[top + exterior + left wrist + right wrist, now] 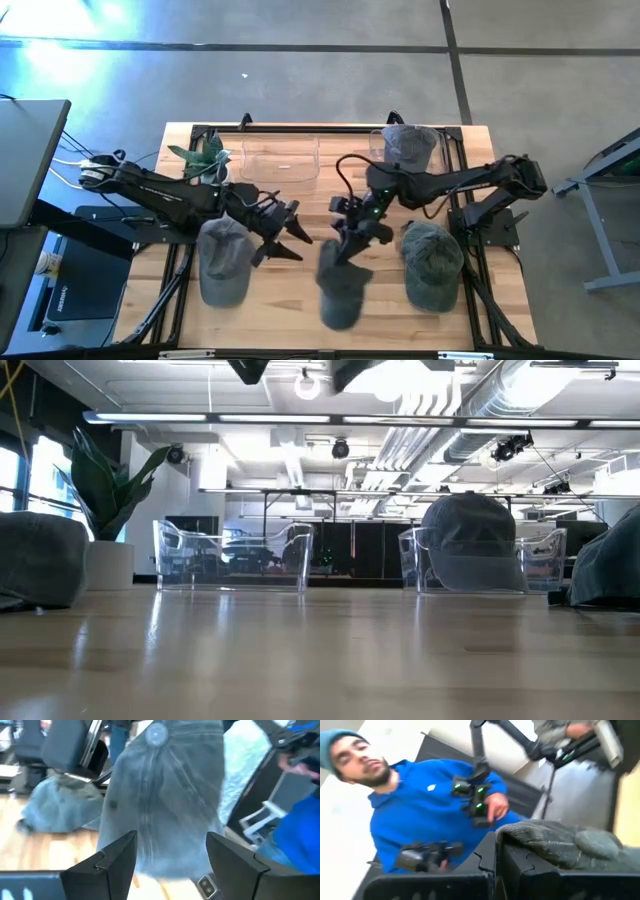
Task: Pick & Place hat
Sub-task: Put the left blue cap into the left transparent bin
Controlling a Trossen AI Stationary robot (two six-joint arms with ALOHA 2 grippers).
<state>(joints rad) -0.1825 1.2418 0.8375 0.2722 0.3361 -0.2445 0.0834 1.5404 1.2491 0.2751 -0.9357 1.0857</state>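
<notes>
Right gripper [352, 238] is clamped on the middle hat [340, 285], pinching its fabric between closed fingers; in the right wrist view the grey cloth [560, 842] bunches over the fingertips [495, 865]. This hat hangs from the gripper, lifted off the table [300, 310], between the other two hats and toward the front edge. Left gripper [283, 230] hovers just left of the middle hat with its fingers spread wide and holding nothing; in the left wrist view the hat [165, 795] fills the space beyond the two open fingers [107, 862].

Left hat [224, 262] lies on the table, left of the middle hat and partly under the left arm. Right hat [433, 262] lies to the right of the middle hat. A fourth hat [410, 146] sits in the right clear bin [385, 145] at the back of the table, behind the right hat; the low view shows it [470, 550] inside that bin [540, 560]. An empty clear bin [280, 160] stands behind the middle hat, with a small plant [205, 158] just left of it.

A person in a blue top [420, 815] shows beyond the table in the right wrist view.
</notes>
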